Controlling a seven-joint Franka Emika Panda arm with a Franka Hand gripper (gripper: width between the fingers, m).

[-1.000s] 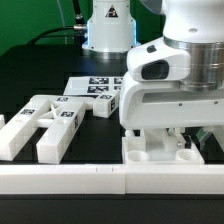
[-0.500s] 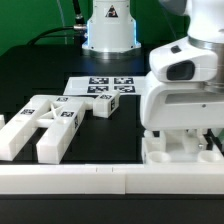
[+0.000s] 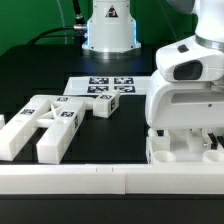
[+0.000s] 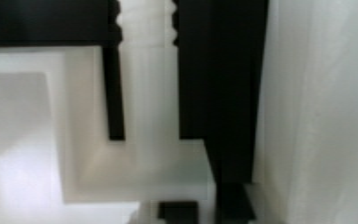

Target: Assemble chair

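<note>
At the lower right of the exterior view, a blocky chair part [image 3: 172, 152] [image 3: 187, 135] sat on the black worktop [image 3: 35, 85] against the white front rail [image 3: 80, 181], directly under the arm's pincer. The pincer was drawn fully narrow, and whether it nipped any edge of the part could not be told. At the lower left lay a slotted chair panel [image 3: 45, 125], and a short chair bar [image 3: 101, 106] rested near the centre, just in front of the marker board [image 3: 100, 86]. These pieces looked like rigid, light, smooth plastic, probably slippery, so a thin wall or the rim of a slot seemed the best place to pinch. The wrist view showed only blurred white surfaces and dark gaps. The panel, the bar and the board carried square black-and-white tags. No brand or readable writing appeared anywhere.
</note>
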